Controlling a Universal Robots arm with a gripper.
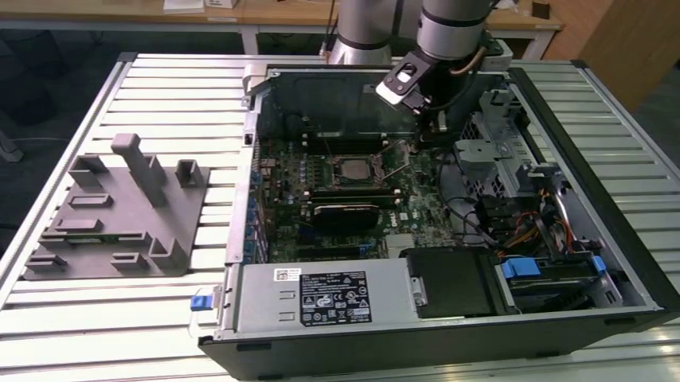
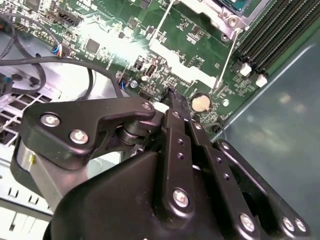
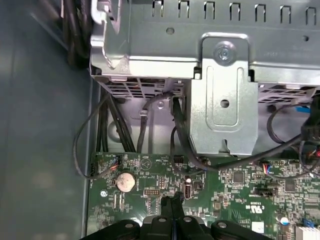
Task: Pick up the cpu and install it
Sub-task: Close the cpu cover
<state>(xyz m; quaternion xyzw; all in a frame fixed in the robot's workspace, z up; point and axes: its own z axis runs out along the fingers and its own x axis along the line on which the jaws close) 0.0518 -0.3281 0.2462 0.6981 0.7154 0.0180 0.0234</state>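
Green motherboard lies on the floor of the open computer case, which sits on the slatted metal table toward the edge at the exterior view's right. The cpu lies in the socket at the middle of the board, its pale top facing up. The gripper reaches down into the case near the board's far corner at the exterior view's right, apart from the cpu and close to the metal drive cage. In the first wrist view its black fingertips are pressed together with nothing seen between them. They hang close over the board near a round coin battery. A grey plastic block with upright posts rests by the table's opposite edge.
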